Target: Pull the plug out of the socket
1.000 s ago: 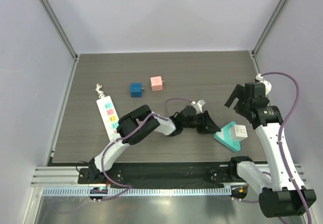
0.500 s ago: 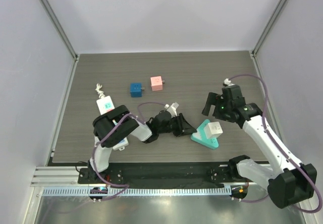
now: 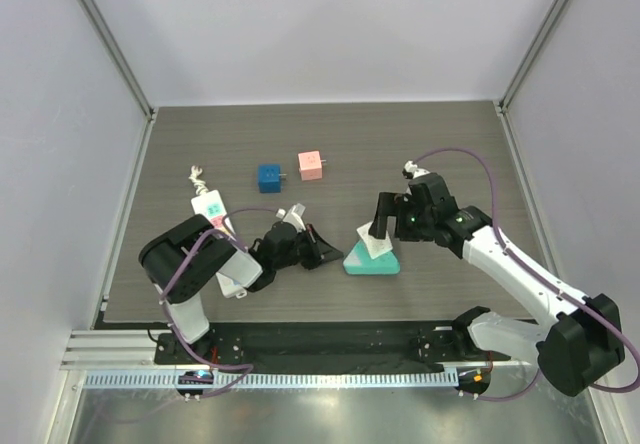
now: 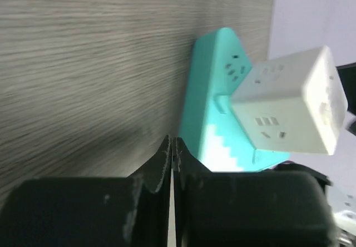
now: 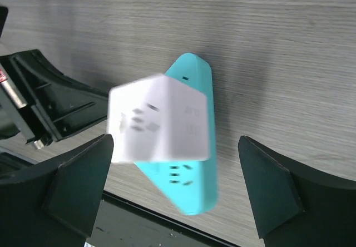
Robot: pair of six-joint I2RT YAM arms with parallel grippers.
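your left tool (image 4: 170, 149) lies low over the table (image 3: 450, 144), its fingers pressed together on nothing, tips just beside the teal socket (image 3: 372, 264). the white plug (image 3: 376, 243) sits in the socket near the table's middle front. your right tool (image 3: 383, 226) hangs over it, fingers spread wide, one on each side of the plug, not touching.
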